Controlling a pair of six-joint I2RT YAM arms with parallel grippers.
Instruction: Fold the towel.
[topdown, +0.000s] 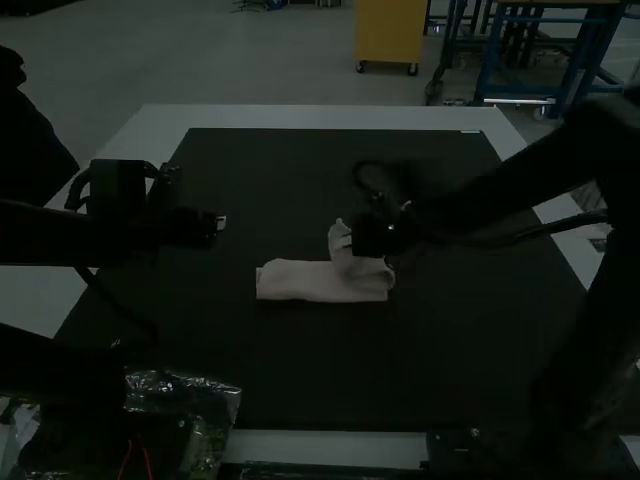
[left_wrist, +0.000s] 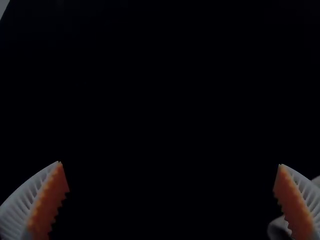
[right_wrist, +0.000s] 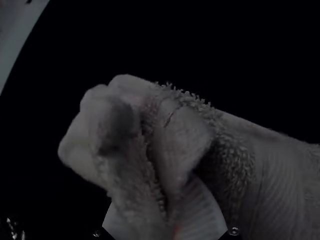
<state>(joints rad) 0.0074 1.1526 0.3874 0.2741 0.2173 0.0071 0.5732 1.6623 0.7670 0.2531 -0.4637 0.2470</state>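
Clear plastic (topdown: 215, 395) lies crumpled at the near left corner, over the edge of the black mat (topdown: 300, 370). Farther in, mid-mat: the towel (topdown: 310, 282), a narrow folded strip lying crosswise, right end bunched and partly lifted. Right gripper (topdown: 352, 238) pinches that raised part, cloth gathered between its ribbed fingers (right_wrist: 202, 212). Step in hand, as I judge it: turning the right end over toward the left. Best done low and slow, keeping the strip's long edges in line; a high pull would likely drag the lower layers askew. The bunch wants flattening before release, or the fold may spring back. Slightly beyond the strip, off its left end, left gripper (topdown: 221, 223) hangs with fingers spread, empty; it could steady the left end if the strip slides.
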